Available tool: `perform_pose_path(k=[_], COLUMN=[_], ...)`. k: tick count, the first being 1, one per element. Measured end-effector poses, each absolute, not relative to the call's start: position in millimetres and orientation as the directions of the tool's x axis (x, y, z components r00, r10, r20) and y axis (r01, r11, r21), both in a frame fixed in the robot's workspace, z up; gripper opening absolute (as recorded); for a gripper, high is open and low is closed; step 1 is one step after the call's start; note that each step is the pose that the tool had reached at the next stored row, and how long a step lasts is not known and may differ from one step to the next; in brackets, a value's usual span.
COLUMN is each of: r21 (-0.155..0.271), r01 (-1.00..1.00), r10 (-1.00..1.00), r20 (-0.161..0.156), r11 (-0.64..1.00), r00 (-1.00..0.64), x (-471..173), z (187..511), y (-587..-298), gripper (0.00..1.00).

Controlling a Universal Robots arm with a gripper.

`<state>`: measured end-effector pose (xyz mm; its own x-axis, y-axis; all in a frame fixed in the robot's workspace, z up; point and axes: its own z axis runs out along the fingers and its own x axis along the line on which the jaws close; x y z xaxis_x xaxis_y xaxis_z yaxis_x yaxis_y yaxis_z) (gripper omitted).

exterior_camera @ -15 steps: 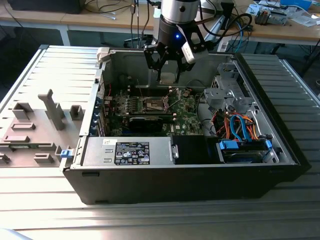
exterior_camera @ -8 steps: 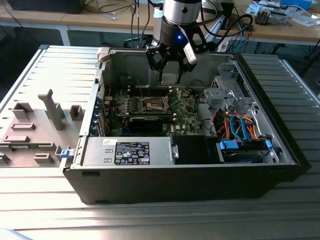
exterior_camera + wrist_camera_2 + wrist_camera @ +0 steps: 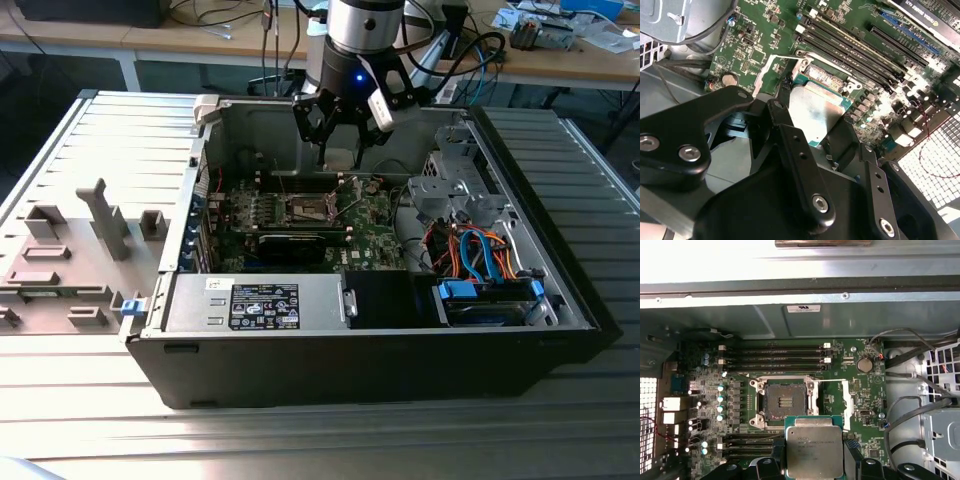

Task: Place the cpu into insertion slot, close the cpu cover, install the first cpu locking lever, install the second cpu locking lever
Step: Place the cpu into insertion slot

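Jaws are clamped on the cpu [image 3: 815, 447] by two opposite edges, metal top up. I'd guess that's so it hangs level for dropping in. It's above the green board, close to the insertion slot [image 3: 785, 402]. The first wrist view shows the slot bare. The exterior view adds the arm reaching down inside the computer case [image 3: 400, 370].

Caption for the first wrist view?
Gripper holding the cpu over the green board, near the empty insertion slot.
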<state>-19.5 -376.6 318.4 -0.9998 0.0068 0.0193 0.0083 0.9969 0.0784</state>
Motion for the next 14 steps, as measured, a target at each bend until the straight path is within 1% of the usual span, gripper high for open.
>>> perform_pose_path(k=[14], r21=[0.077], r01=[0.038], r10=[0.037], r20=[0.019], r11=[0.996], r00=[-0.999], x=[-19.5], z=[318.2], y=[-376.6], gripper=[0.54])
